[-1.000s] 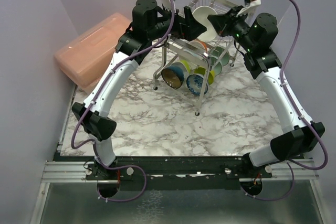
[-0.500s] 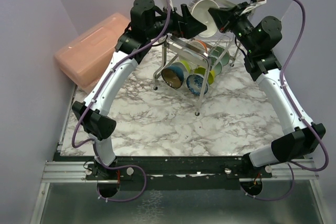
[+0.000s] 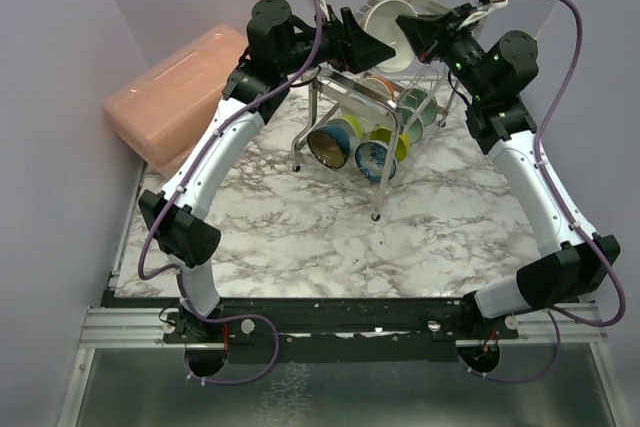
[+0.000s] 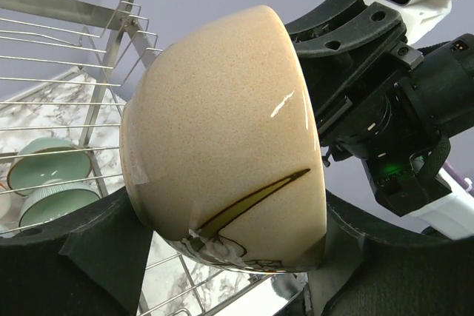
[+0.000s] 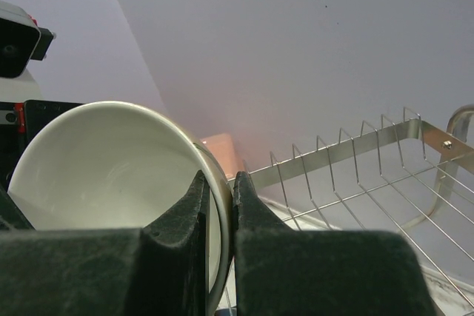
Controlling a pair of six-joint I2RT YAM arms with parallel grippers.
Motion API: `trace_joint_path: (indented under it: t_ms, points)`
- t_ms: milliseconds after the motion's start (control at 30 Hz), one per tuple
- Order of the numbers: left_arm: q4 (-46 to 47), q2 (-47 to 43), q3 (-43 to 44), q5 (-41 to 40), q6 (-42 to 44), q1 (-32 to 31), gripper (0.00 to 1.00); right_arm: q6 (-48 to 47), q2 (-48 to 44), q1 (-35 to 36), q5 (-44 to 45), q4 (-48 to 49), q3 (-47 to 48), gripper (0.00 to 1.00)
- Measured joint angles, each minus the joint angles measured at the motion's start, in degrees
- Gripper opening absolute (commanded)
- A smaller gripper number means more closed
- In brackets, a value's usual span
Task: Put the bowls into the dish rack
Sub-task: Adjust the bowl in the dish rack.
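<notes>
A cream bowl (image 3: 385,25) with a white inside hangs on its side above the top tier of the steel dish rack (image 3: 318,97). My right gripper (image 5: 220,197) is shut on the cream bowl's rim (image 5: 215,175), one finger inside and one outside. My left gripper (image 4: 226,257) straddles the bowl's (image 4: 222,123) outer wall from the opposite side, with both pads against it. The lower tier holds a yellow bowl (image 3: 328,144), a blue patterned bowl (image 3: 372,159) and a green bowl (image 3: 415,105). Two mint bowls (image 4: 52,164) show through the wires in the left wrist view.
A pink plastic lidded box (image 3: 175,87) lies at the back left of the marble table (image 3: 300,237). The rack's upper wire shelf (image 5: 355,149) runs just below and to the right of the held bowl. Purple walls stand close behind the rack.
The right gripper lifted the cream bowl up and slightly left off the rack's top. The left gripper's fingers closed in from wide open onto the bowl's sides.
</notes>
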Motion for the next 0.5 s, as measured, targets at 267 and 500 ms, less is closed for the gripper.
trace_joint_path:
  t_ms: [267, 500]
  points:
    - [1.16, 0.0, -1.51, -2.34, 1.88, -0.17, 0.0, -0.92, 0.09, 0.02, 2.38, 0.22, -1.68, 0.34]
    - [0.11, 0.0, -3.82, -12.46, 9.62, 0.17, 0.0, -0.68, 0.02, 0.04, 5.62, 0.24, -3.85, 0.52]
